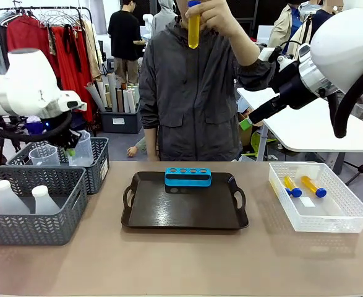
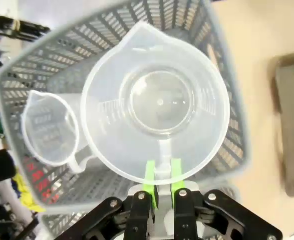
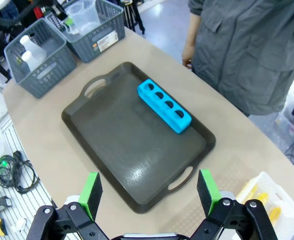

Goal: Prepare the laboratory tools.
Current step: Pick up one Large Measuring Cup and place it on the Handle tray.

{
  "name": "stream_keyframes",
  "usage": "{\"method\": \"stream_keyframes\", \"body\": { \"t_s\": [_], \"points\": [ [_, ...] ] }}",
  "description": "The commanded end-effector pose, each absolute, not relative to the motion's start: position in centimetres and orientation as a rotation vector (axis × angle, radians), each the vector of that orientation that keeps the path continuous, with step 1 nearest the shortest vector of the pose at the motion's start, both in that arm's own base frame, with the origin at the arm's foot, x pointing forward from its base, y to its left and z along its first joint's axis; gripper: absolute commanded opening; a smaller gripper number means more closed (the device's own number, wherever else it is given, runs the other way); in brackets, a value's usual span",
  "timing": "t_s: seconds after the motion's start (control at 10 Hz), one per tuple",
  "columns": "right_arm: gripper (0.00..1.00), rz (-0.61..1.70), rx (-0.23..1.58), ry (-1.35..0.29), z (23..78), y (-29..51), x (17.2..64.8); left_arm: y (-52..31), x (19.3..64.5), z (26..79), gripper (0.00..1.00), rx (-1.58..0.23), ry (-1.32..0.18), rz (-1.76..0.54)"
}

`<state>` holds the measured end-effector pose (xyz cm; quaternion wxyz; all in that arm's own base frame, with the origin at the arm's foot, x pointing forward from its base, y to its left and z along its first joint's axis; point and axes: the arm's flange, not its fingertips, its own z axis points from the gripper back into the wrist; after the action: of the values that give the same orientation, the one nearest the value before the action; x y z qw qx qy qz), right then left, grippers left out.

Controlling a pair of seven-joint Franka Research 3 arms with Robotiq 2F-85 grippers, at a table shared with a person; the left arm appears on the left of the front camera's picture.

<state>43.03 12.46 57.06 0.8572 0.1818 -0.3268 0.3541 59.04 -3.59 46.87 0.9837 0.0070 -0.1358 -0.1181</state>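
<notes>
My left gripper (image 2: 163,185) is shut on the handle of a clear measuring beaker (image 2: 157,105), still partly inside the rear grey mesh basket (image 2: 222,65); the front view shows the beaker (image 1: 82,150) hanging at the left gripper (image 1: 72,148). A second beaker (image 2: 49,127) stands in that basket. The blue four-hole rack (image 1: 188,177) sits empty at the far edge of the dark tray (image 1: 187,213). The person holds one blue-capped yellow tube (image 1: 194,25) up high. Two more tubes (image 1: 292,185) lie in the white basket (image 1: 348,216). My right gripper (image 3: 149,192) hangs open high to the right of the tray (image 3: 111,140).
Two white bottles (image 1: 8,198) stand in the front grey basket (image 1: 33,229) at the left. The person stands just behind the table's far edge. A white table and a clothes rack are farther back. Bare tabletop lies in front of the tray.
</notes>
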Motion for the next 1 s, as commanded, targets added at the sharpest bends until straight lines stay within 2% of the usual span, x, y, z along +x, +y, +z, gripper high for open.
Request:
{"method": "stream_keyframes", "body": {
  "t_s": [0.0,0.2,0.5,0.9],
  "points": [
    [1.00,0.750,0.403,-0.692,57.0,12.4,43.0,-4.2,55.7,51.5,0.00,0.037,-0.311,-0.310],
    [1.00,0.750,0.403,-0.692,57.0,12.4,43.0,-6.3,52.6,57.9,0.00,0.140,-0.437,-0.388],
    [1.00,0.750,0.403,-0.692,57.0,12.4,43.0,-10.7,49.0,64.3,0.00,0.042,-0.491,-0.664],
    [1.00,0.750,0.403,-0.692,57.0,12.4,43.0,-14.9,46.3,67.5,0.00,0.031,-0.569,-0.831]
  ]
}}
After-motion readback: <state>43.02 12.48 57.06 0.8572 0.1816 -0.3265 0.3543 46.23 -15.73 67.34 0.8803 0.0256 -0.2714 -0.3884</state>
